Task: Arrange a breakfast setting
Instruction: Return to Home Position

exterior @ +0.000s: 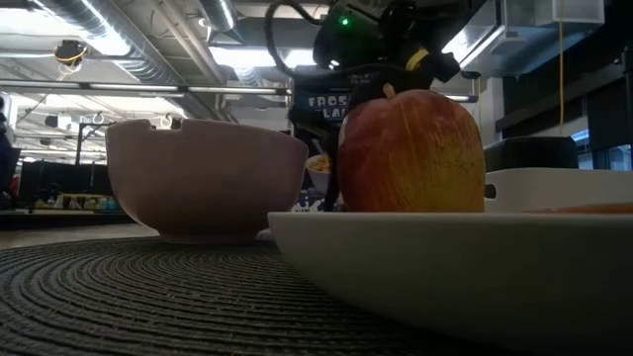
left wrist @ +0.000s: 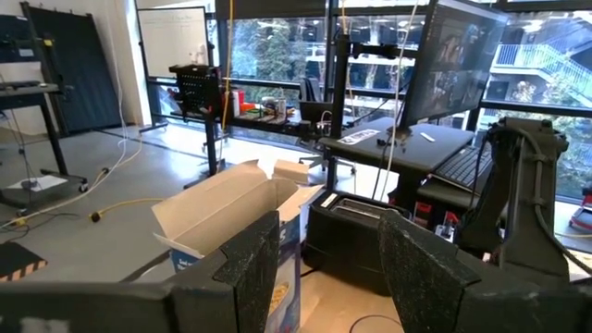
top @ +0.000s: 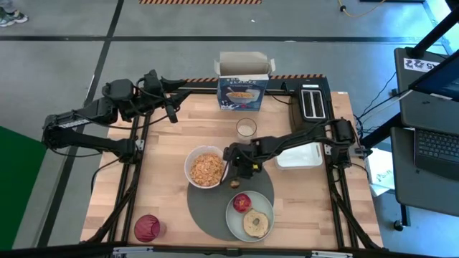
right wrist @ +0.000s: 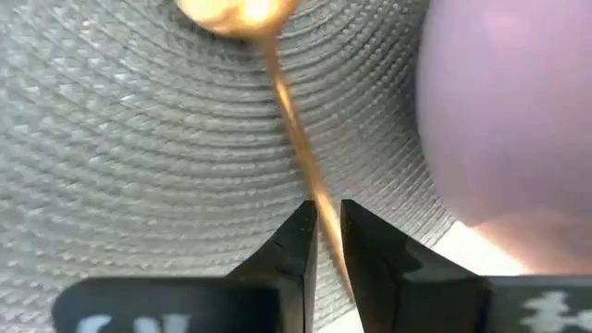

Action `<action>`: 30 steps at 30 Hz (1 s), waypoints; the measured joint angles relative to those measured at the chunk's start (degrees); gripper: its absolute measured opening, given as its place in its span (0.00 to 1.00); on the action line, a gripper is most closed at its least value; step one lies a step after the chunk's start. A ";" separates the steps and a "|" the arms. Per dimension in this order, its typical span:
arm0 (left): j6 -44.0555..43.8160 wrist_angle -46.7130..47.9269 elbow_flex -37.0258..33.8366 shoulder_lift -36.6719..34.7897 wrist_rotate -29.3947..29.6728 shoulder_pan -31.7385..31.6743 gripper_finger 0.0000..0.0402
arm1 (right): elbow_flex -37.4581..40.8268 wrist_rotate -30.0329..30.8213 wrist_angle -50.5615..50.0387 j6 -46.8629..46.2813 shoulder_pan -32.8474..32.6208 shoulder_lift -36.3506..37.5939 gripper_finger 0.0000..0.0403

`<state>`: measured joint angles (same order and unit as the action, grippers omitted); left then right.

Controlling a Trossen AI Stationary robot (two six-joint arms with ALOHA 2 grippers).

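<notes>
The round dark-grey mat [top: 215,211] holds the white bowl [top: 206,168] of cereal and the pale-green plate [top: 249,213], which carries the red apple [top: 242,201] and the bagel half [top: 257,223]. My right gripper [top: 240,170] is above the mat beside the bowl, slightly open over the gold spoon [right wrist: 277,83]. The glass of milk [top: 246,128] and the open blue cereal box [top: 244,86] stand farther back. My left gripper [left wrist: 328,277] is open and empty, raised at the far left [top: 172,111]. The low view shows the bowl [exterior: 208,178], the apple [exterior: 410,148] and the plate [exterior: 445,267]. My right gripper has the spoon's thin handle [right wrist: 319,208] below its two fingers, toward the handle's free end. The fingers come from above, pointing down at the mat [right wrist: 139,139]. The spoon's bowl end [right wrist: 236,14] lies over the mat beside the white bowl [right wrist: 499,111]. Whether it rests there I cannot tell.
The black toaster [top: 313,104] stands at the far right. The white rectangular tray [top: 300,155] lies to the right of my right gripper. A red cup-like object [top: 148,228] sits at the near left corner. Bare wood shows on the table's left half.
</notes>
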<state>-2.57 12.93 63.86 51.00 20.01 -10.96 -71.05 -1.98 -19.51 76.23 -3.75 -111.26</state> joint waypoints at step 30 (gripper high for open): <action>-4.68 -7.66 -0.04 6.19 -17.06 -7.77 0.39 | -12.82 -30.17 6.30 -50.62 19.28 25.94 0.14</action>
<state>-7.25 5.27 63.81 57.20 2.95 -18.73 -83.88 -32.15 -13.21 25.60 15.53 -85.32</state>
